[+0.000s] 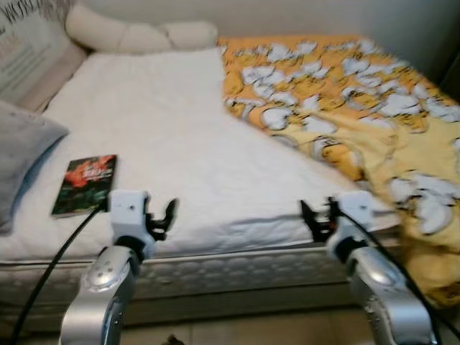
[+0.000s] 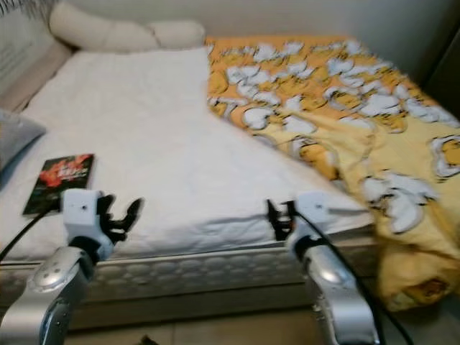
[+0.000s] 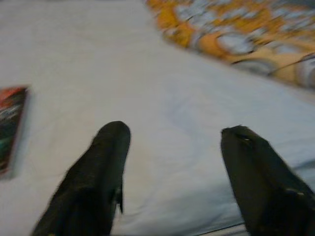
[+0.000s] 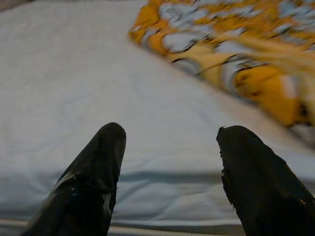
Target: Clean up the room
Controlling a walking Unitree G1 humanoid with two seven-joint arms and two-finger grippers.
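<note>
Nearest the camera, both silver arms reach up from below toward the near edge of the bed (image 1: 215, 244). The left gripper (image 1: 164, 219) hangs just at the mattress edge, its two black fingers (image 3: 98, 177) spread wide with white sheet showing between them. The right gripper (image 1: 316, 219) sits at the same edge farther along, jaws likewise spread apart and holding nothing, with the quilted side of the mattress below it.

Just beyond the left gripper, to its left, a book (image 1: 85, 184) lies flat on the sheet near the bed's front left corner. It is a thin rectangle with a dark cover and a red picture, its long axis running away from the robot, tilted slightly rightward at the far end. A grey pillow (image 1: 21, 154) lies beside it at the left edge.

The middle of the white sheet (image 1: 158, 122) is smooth, lightly quilted and open. On the right, a rumpled yellow blanket (image 1: 359, 100) printed with white and orange cartoon figures covers that side and spills over the near right corner. At the far end, cream pillows (image 1: 136, 34) rest against the wall.
</note>
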